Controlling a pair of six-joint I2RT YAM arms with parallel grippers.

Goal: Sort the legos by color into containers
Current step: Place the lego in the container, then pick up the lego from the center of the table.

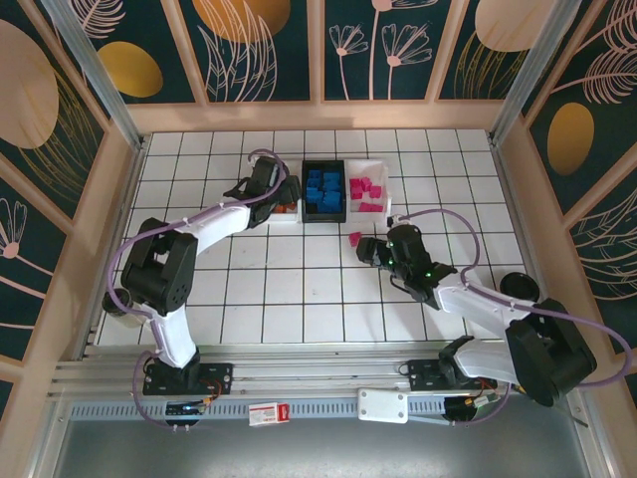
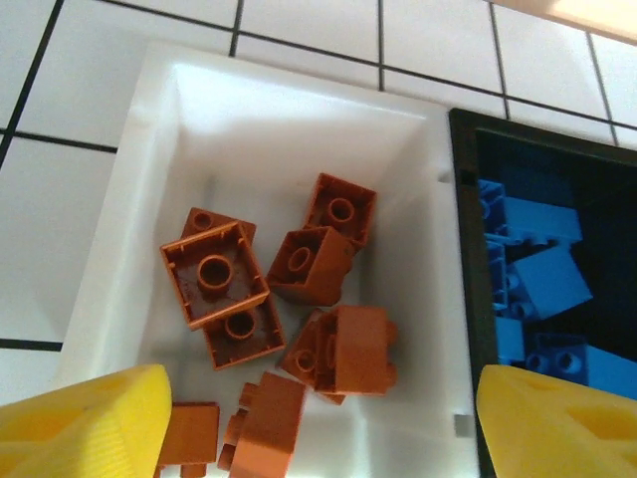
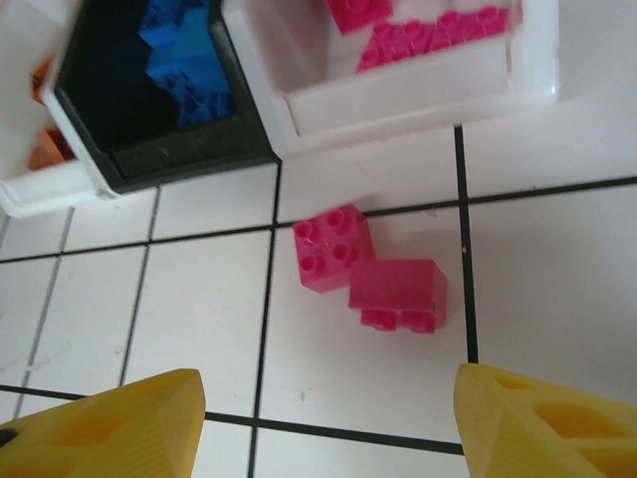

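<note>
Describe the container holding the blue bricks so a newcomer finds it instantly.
On the white tiled table, three bins stand in a row. The middle one is the black bin, full of blue bricks. Both neighbours are white: the left bin holds orange-brown bricks, the right bin pink bricks.

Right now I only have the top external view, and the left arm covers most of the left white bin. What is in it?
Observer: The left wrist view looks down into that white bin. Every piece in it is one of the orange-brown bricks, several of them loosely piled.
Operator: Is the left gripper carrying one?
Observer: No. The left gripper is open over the bin, with nothing between its yellow fingers.
Operator: Is the pink bit loose on the tiles one brick?
Observer: There are two magenta bricks, touching on a tile. One is studs up, the other on its side, ahead of the open right gripper.
</note>
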